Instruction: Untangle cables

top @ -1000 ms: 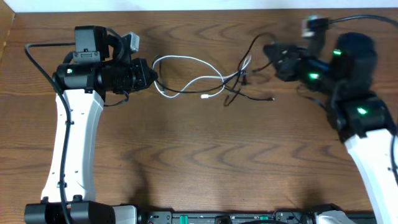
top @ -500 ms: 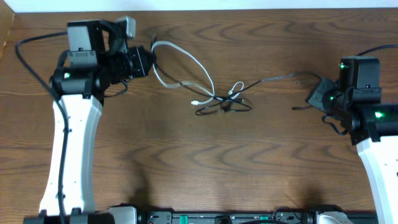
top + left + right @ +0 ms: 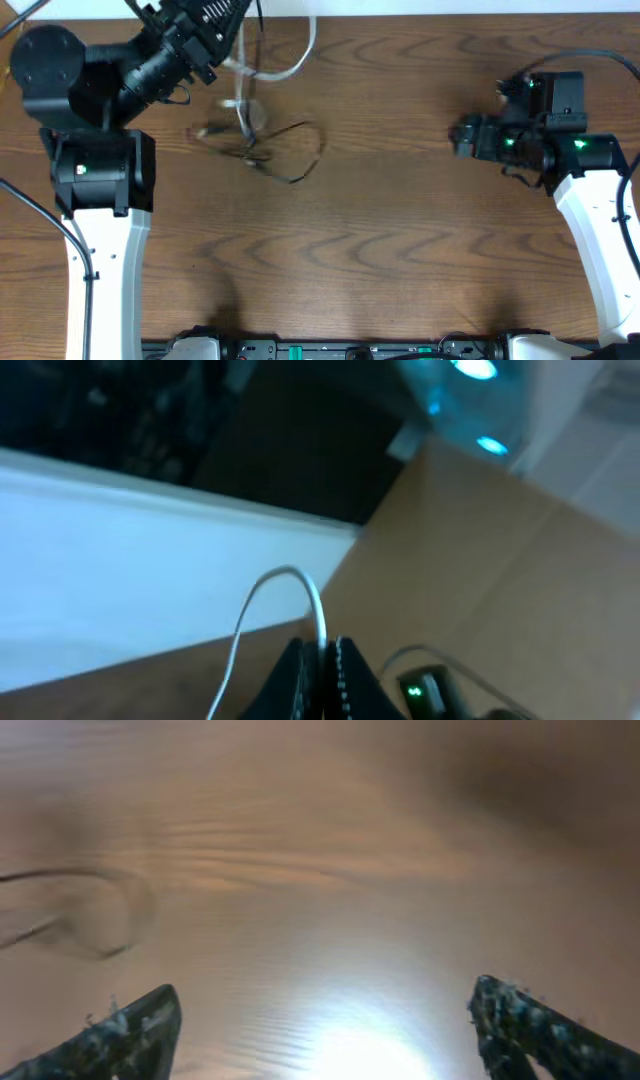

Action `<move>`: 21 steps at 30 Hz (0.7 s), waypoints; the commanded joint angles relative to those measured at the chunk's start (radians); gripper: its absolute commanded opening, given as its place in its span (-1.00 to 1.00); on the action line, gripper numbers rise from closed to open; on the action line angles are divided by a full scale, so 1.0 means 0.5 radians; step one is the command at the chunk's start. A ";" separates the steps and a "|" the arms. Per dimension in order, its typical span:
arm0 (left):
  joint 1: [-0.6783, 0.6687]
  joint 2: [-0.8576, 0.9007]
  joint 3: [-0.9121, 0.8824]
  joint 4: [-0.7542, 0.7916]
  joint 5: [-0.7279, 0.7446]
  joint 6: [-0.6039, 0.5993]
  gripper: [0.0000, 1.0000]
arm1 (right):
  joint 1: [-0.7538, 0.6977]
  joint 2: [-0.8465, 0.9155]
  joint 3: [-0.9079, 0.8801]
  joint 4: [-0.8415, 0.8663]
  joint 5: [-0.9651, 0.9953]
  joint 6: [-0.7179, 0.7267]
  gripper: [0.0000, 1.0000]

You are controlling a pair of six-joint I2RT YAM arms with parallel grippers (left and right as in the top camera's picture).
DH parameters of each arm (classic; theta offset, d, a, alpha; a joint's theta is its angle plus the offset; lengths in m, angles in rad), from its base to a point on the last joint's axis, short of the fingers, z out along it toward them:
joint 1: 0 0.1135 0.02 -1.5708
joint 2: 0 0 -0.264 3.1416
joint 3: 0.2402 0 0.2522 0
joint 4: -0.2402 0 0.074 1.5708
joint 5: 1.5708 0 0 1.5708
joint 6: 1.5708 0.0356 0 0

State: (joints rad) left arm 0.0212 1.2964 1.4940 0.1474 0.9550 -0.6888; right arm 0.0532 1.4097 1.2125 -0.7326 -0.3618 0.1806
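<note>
Cables [image 3: 248, 145] are lying bunched in the far left part of the worktop [image 3: 380, 260], and we are seeing them joined in one small knot of loops below the left gripper [image 3: 228, 12]. The white cable [image 3: 290, 68] is running from that gripper in a curve to the right and then down toward the knot, where a blurred white stretch is standing nearly upright in the overhead view. The black cable [image 3: 312, 150] is making a thin open loop to the right of the knot. Whether it is resting flat on the worktop or hanging just above it we cannot tell, since this part is smeared.

The left gripper [image 3: 322, 652] is pinched tight on the white cable [image 3: 285, 575] — in the wrist view its fingers are meeting with only the cord between them, and the cord is arching up and over to the left from the tips. The left arm [image 3: 95, 170] is reaching toward the far edge, with the gripper at the top rim of the overhead view.

The right gripper [image 3: 462, 135] is hovering well apart from the cables, over the right side of the worktop. Its fingers [image 3: 130, 1030] are spread wide in the wrist view and are gripping nothing. In that same view the black cable [image 3: 95, 910] is showing only as a faint dark loop — far off at the left.
</note>
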 commanded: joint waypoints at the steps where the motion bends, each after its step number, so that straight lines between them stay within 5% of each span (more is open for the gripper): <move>1: -0.041 -0.003 0.029 0.084 0.024 -0.273 -0.85 | 0.127 -0.025 0.006 0.256 -0.986 -0.386 0.79; 4: -0.042 0.008 0.029 0.083 0.000 -0.324 -0.85 | 0.310 -0.025 0.006 0.513 -1.117 -0.362 0.75; 14: -0.041 0.021 0.029 0.083 -0.092 -0.362 -0.85 | 0.726 0.177 0.005 0.846 -0.702 0.075 0.64; 21: -0.041 0.022 0.029 -0.060 -0.140 -0.363 -0.85 | 0.741 0.313 0.006 1.581 -1.240 0.192 0.66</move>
State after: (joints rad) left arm 0.0025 1.3064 1.4940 0.1654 0.9096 -0.8654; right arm 0.4435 1.5875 1.2015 -0.0406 -0.8284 0.2222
